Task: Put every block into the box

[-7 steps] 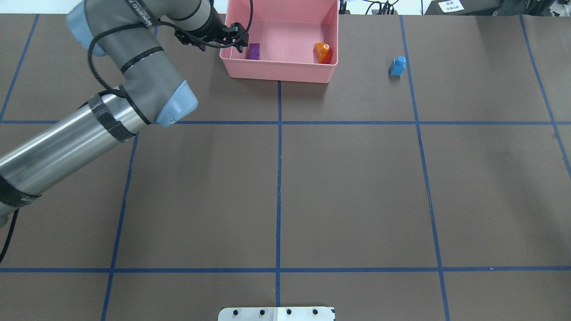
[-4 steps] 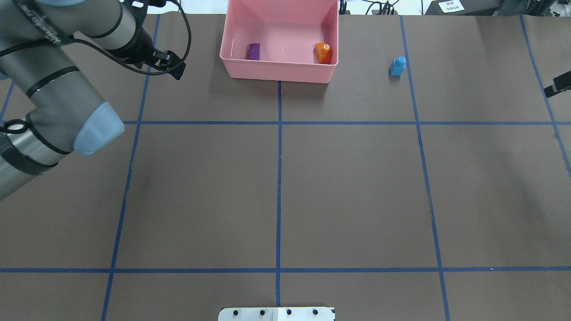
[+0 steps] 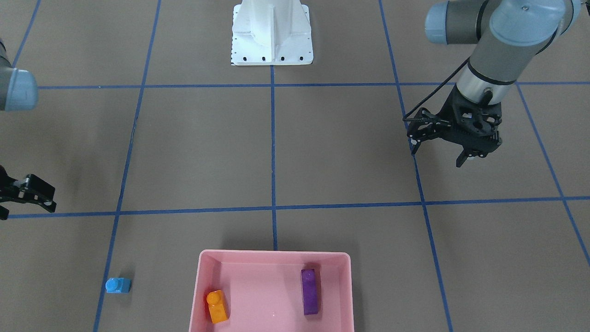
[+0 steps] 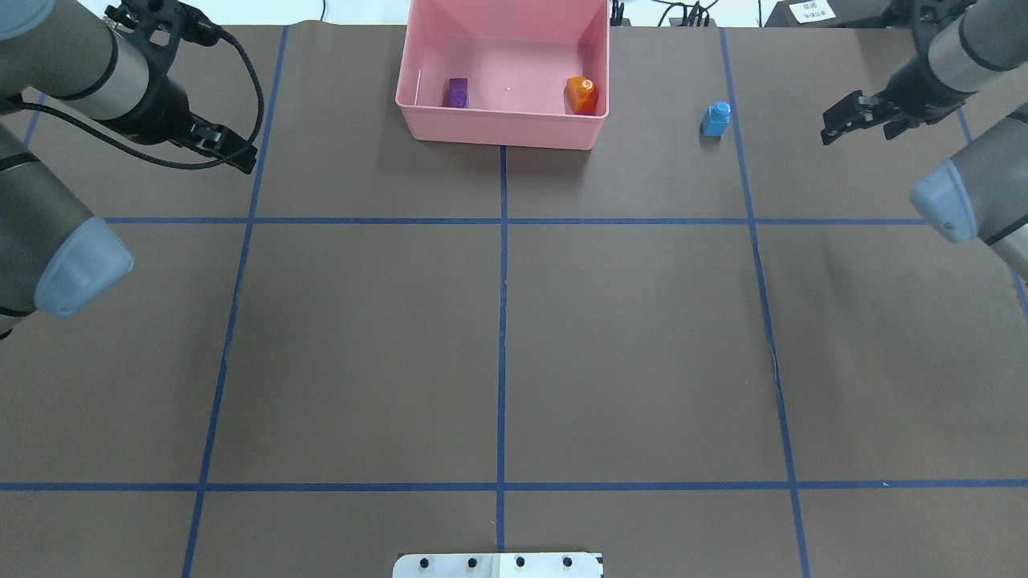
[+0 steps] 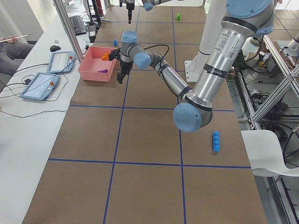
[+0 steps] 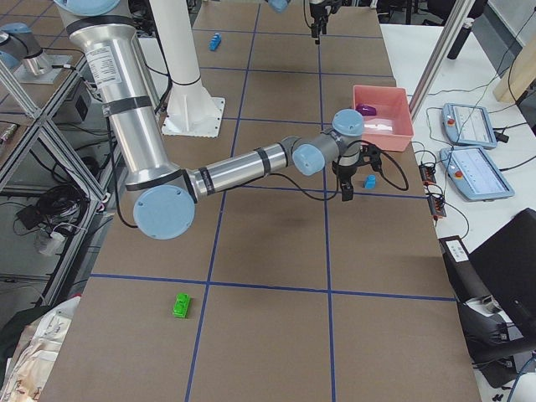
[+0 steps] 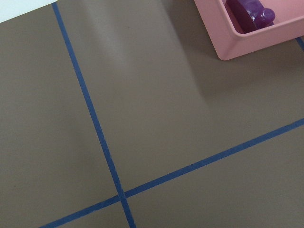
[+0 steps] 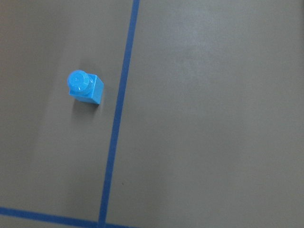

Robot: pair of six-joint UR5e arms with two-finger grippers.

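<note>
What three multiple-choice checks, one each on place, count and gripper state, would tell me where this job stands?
1. Relative to the box, where is the small blue block?
A) inside it
B) outside it, on the table beside a tape line
C) on its rim

2. How many blocks lie in the box?
A) none
B) four
C) two

3. The left gripper is:
A) open, holding nothing
B) shut on a block
C) resting inside the box

Key:
1 B: it sits on the table to the right of the box in the overhead view.
2 C: only the purple block and the orange block are inside.
3 A: its jaws stand apart over bare table in the front-facing view.
</note>
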